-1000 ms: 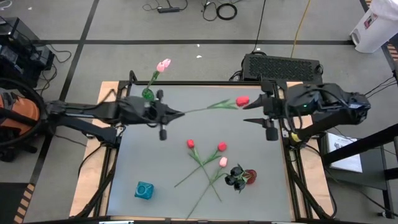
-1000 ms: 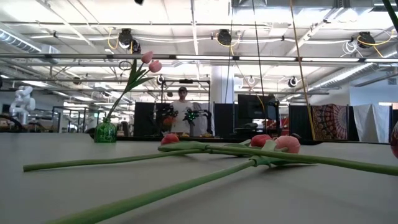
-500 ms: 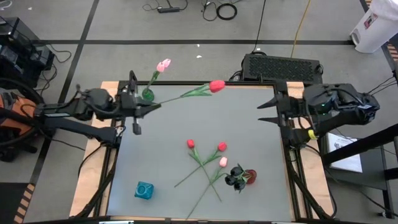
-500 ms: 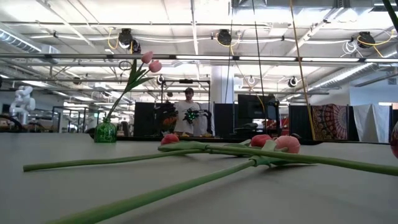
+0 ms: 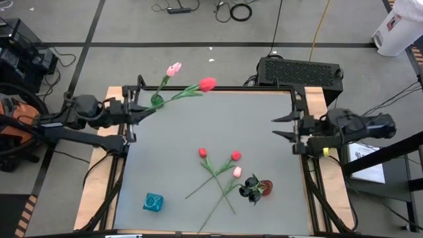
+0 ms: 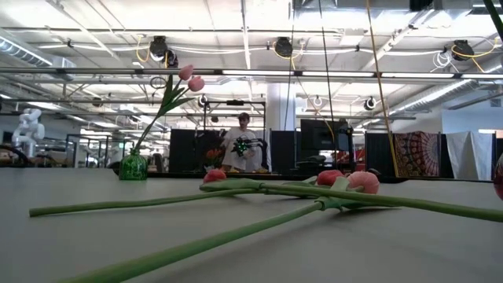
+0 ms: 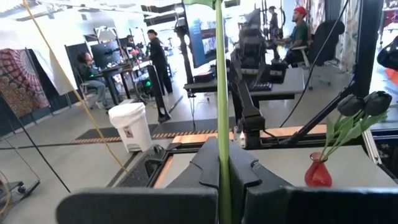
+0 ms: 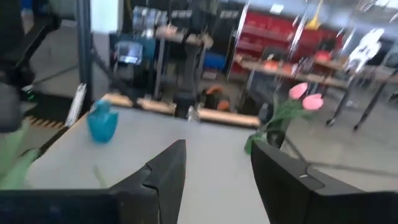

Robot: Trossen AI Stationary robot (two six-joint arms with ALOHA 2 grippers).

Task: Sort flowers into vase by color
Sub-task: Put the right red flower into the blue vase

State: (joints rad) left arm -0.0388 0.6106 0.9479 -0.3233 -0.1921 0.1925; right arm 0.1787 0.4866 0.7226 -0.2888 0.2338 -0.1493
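High view: left gripper (image 5: 140, 111) clamped on red tulip (image 5: 207, 84) stem by far-left corner — head aloft beside green vase (image 5: 156, 100) holding pink pair; right gripper (image 5: 283, 127) parted, empty, waiting at right edge

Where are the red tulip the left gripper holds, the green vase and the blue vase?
red tulip (image 5: 207, 84), high view, on its head
green vase (image 5: 157, 100), high view, on its body
blue vase (image 5: 153, 202), high view, on its body
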